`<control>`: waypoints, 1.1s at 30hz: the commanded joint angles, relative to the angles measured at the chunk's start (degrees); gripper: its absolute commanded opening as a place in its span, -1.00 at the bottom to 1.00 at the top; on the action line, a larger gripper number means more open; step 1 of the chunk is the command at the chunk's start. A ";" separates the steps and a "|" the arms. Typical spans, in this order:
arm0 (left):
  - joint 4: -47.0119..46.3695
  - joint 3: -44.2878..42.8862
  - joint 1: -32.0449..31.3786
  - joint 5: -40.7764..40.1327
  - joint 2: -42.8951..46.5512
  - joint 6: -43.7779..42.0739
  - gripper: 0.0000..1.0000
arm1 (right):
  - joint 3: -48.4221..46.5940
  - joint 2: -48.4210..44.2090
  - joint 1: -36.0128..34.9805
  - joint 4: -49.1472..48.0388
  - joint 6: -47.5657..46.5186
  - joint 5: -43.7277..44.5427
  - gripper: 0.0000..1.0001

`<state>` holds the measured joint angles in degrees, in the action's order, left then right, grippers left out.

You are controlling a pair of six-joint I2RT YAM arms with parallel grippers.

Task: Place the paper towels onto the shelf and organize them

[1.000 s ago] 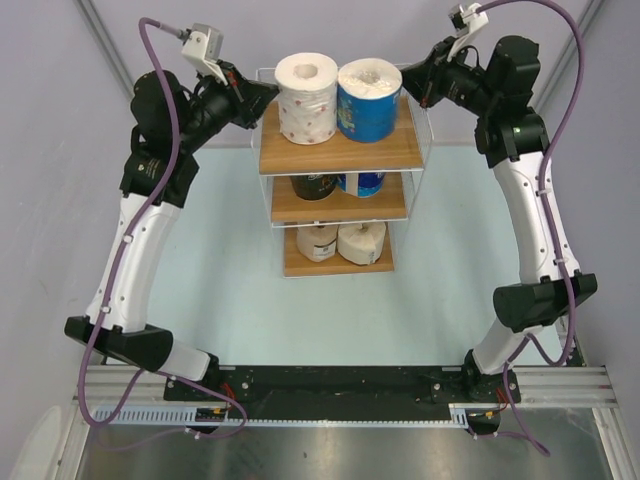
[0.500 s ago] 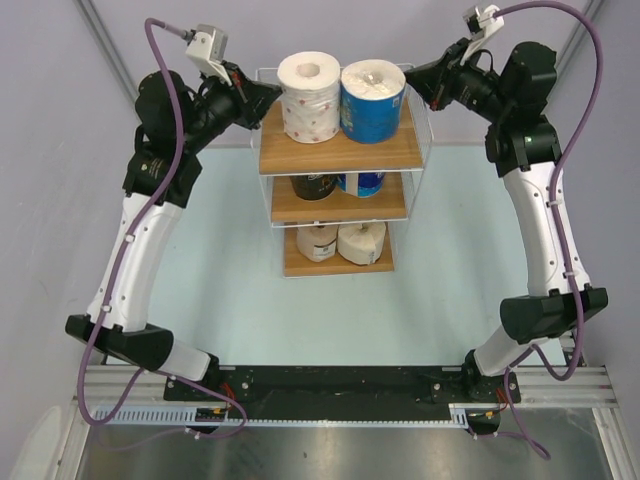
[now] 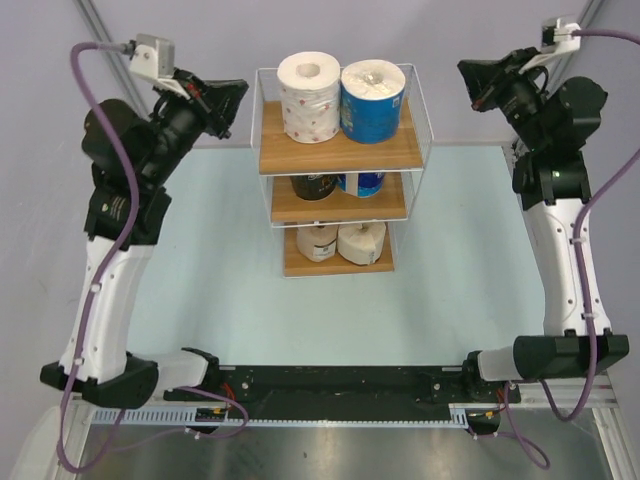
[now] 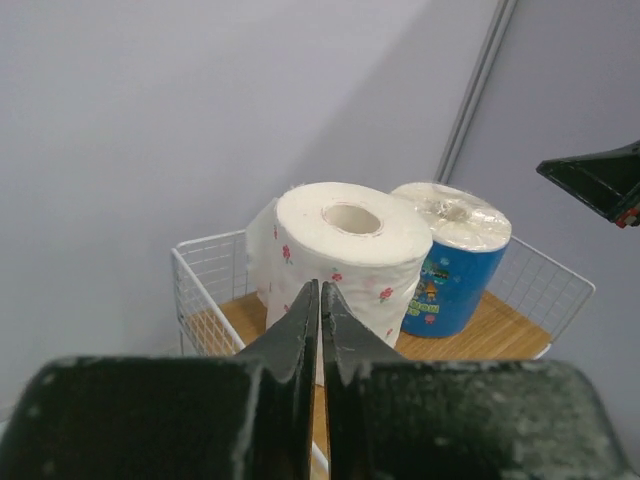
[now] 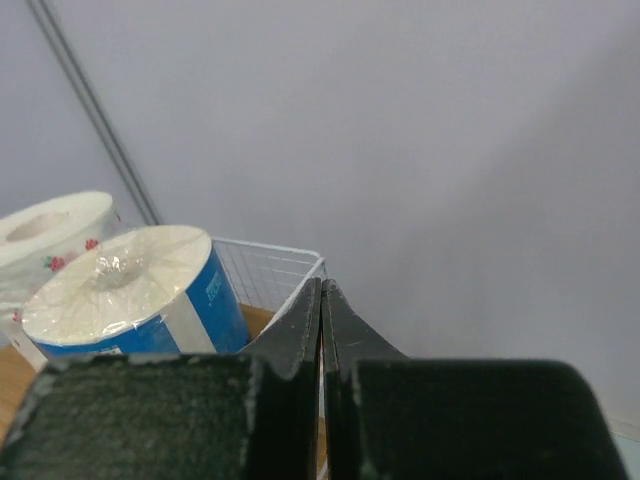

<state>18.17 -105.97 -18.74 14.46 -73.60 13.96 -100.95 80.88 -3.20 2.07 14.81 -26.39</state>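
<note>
The shelf (image 3: 400,155) stands at the table's back middle. Its top board holds a white red-speckled roll (image 3: 306,96) and a blue-wrapped roll (image 3: 372,100), both upright. The middle board holds a dark-wrapped roll (image 3: 312,186) and a second blue roll (image 3: 361,183). The bottom board holds a tan-brown roll (image 3: 317,241) and a cream roll (image 3: 361,241). My left gripper (image 3: 240,93) is shut and empty, apart from the shelf's left side. My right gripper (image 3: 466,72) is shut and empty, apart from its right side. The speckled roll (image 4: 345,250) and blue roll (image 4: 450,258) show in the left wrist view, the blue roll (image 5: 130,295) in the right.
The pale green table (image 3: 220,290) lies around the shelf. Grey walls with a metal post (image 3: 110,45) stand behind. The black arm-base rail (image 3: 340,385) runs along the near edge.
Both arms have drawn back and outward from the shelf's top tier, left arm to the left, right arm to the right. The rolls have not moved.
</note>
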 commanded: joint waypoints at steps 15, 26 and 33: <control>5.54 39.78 -0.24 -24.65 28.95 8.71 0.85 | 31.66 -24.27 4.43 13.21 12.43 26.30 0.89; 12.94 55.25 -0.24 -35.11 35.11 14.43 1.00 | 50.58 -37.36 3.73 19.55 15.51 29.20 0.99; 10.74 60.97 -0.24 -35.55 33.35 16.01 1.00 | 55.06 -38.08 3.64 19.73 16.92 28.76 0.99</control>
<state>30.61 -47.31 -18.74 -19.42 -39.40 27.40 -47.27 42.44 0.80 22.55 30.26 1.21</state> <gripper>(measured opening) 0.996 0.994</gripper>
